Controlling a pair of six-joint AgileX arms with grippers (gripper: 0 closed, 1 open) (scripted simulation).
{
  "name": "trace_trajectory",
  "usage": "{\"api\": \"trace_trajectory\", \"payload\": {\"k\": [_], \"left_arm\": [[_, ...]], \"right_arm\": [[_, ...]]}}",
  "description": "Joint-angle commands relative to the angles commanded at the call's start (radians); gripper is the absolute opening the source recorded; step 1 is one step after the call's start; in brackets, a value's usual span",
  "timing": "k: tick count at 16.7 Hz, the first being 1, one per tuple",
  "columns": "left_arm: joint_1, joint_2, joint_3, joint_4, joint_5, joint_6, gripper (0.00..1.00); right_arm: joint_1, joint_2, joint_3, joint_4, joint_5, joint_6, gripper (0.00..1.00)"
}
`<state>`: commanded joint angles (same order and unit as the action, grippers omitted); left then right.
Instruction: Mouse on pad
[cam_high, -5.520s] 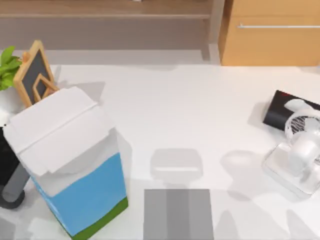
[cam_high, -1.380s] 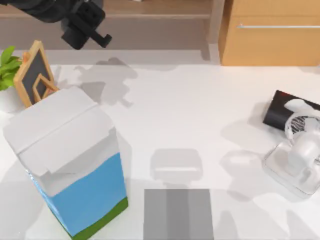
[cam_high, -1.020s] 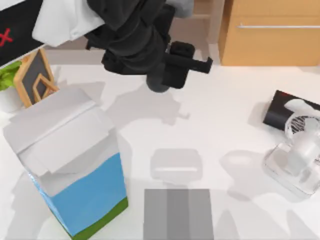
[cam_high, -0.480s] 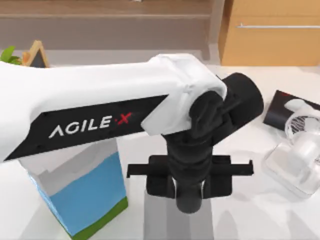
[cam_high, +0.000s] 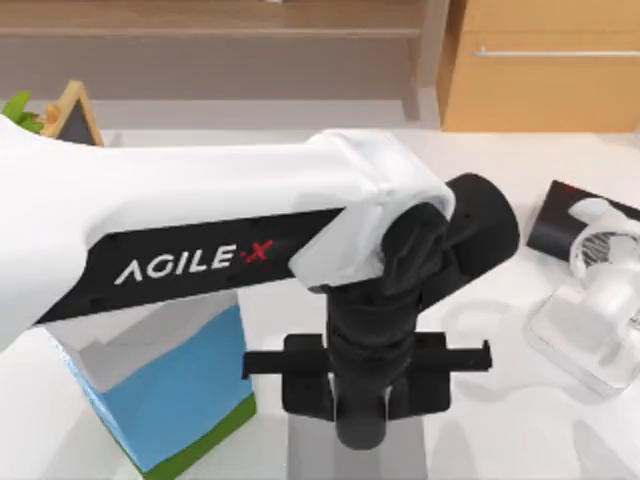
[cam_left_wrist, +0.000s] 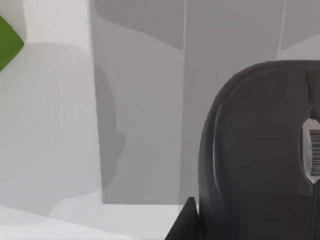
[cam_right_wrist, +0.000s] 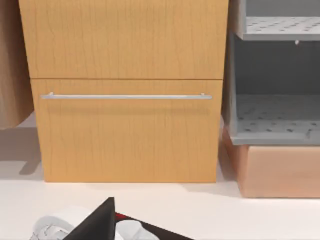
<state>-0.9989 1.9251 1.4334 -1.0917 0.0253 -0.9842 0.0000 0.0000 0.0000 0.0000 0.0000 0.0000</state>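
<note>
The small black oval computer mouse (cam_left_wrist: 260, 155) with a grey scroll wheel is seen close under the left wrist camera, above the flat mid-grey rectangular pad (cam_left_wrist: 145, 100) with a darker middle band. In the top view, the left end effector (cam_high: 362, 432) hangs over the pad (cam_high: 305, 445) at the bench's (cam_high: 300, 180) near edge, beside a blue-and-white carton (cam_high: 165, 400). Whether it is clenched cannot be told. A white desk fan (cam_high: 590, 320) stands at the right.
</note>
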Motion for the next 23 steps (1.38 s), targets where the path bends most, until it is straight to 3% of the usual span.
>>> {"api": "trace_trajectory", "payload": {"k": [11,23], "left_arm": [[0.002,-0.039,0.002,0.119,-0.001,0.013,0.0],[0.0,0.061,-0.109,0.163,0.001,0.002,0.0]], "right_arm": [[0.0,0.0,0.0,0.0,0.0,0.0,1.0],[0.0,0.0,0.0,0.0,0.0,0.0,1.0]]}}
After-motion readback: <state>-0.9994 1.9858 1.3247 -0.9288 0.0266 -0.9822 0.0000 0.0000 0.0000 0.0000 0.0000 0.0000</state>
